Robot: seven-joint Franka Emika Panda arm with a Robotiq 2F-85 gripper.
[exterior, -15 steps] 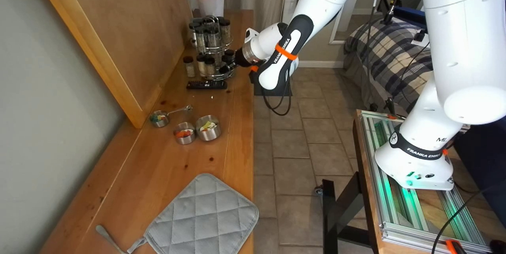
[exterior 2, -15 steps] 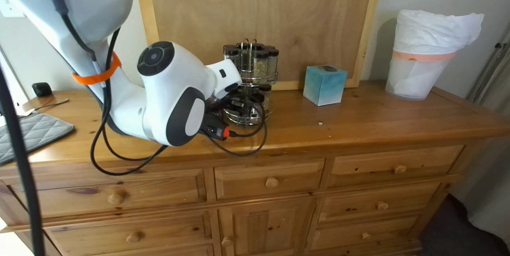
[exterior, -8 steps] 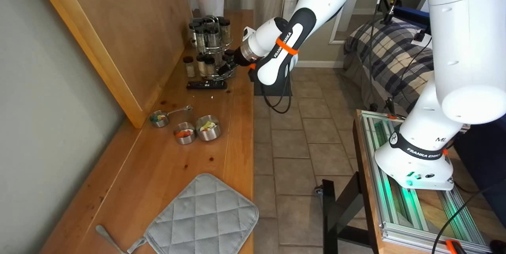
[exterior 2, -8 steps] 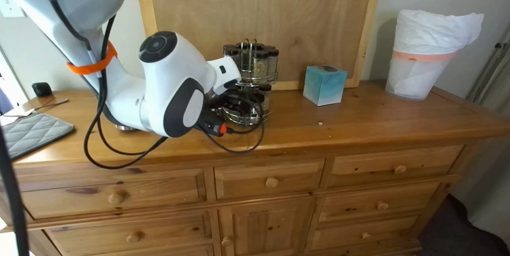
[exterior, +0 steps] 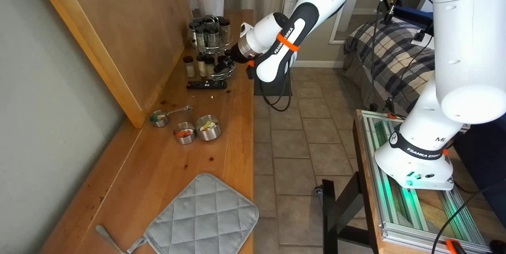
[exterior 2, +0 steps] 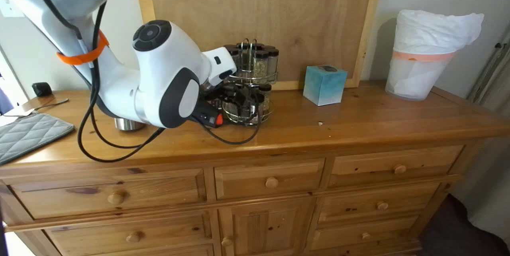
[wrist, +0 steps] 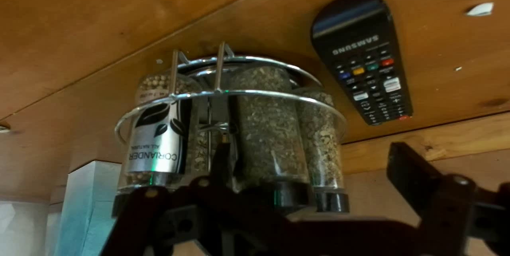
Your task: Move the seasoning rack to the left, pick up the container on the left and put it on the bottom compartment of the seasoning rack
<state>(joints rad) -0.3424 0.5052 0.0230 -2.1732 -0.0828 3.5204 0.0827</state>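
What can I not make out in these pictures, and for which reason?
Whether the claw touches the seasoning rack: its fingers are dark and blurred in the wrist view; the arm partly covers the claw in an exterior view.
Any writing on the loose jar: too small in an exterior view.
Grey potholder: cut off by the frame edge in both exterior views.

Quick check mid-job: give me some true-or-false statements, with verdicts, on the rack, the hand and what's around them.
1. The seasoning rack holds jars on both its tiers. True.
2. The hand is shut. False: it is open.
3. The container to be picked up sits inside the rack. False: it stands beside it.
4. In an exterior view, the remote lies between the rack and the metal cups. True.
5. The blue box touches the rack. False: they stand apart.
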